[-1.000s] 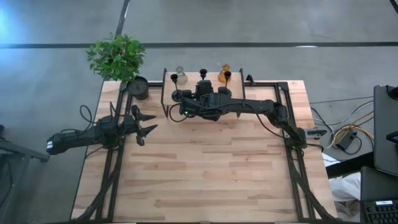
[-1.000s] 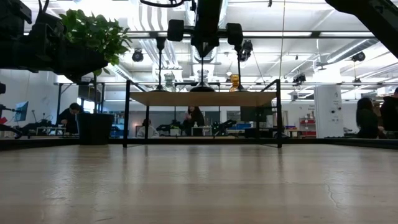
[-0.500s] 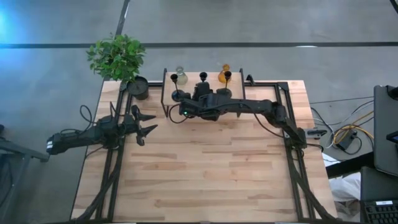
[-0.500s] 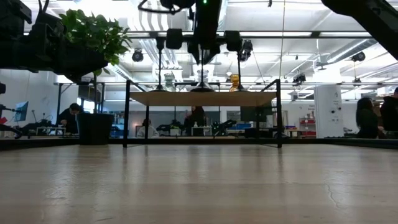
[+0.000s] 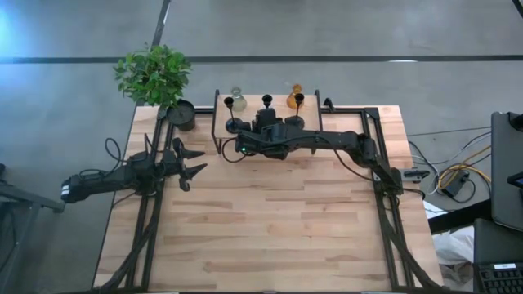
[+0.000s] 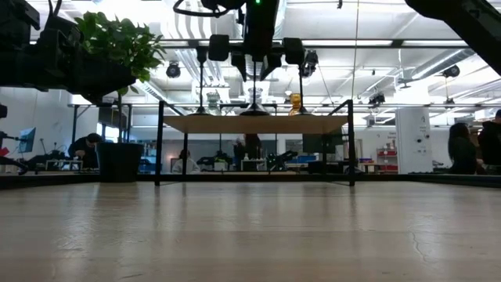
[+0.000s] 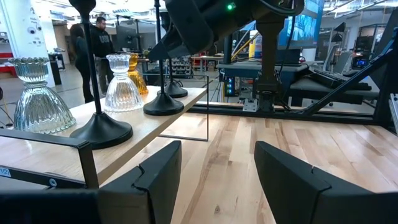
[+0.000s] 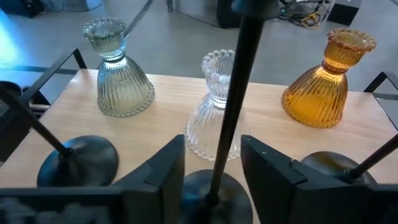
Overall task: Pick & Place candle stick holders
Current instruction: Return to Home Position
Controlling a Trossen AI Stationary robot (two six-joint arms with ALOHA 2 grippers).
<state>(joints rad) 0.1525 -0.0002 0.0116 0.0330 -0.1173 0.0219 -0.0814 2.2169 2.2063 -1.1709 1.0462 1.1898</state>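
Grey floor point(image 5: 368, 33), bright ceiling lights point(image 6: 156, 9)

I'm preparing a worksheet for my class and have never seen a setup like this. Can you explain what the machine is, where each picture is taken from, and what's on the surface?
This is a robot with two dark arms at a wooden table. One picture looks straight down, one looks level across the tabletop, and two come from cameras on the wrists. On a small shelf at the table's far edge stand three glass candle holders, olive-green, clear and amber, and three slim black holders. A potted plant stands beside the shelf. The right end effector is open around the middle black holder's stem, gripping nothing. The left end effector hangs open over the table's left side, empty.
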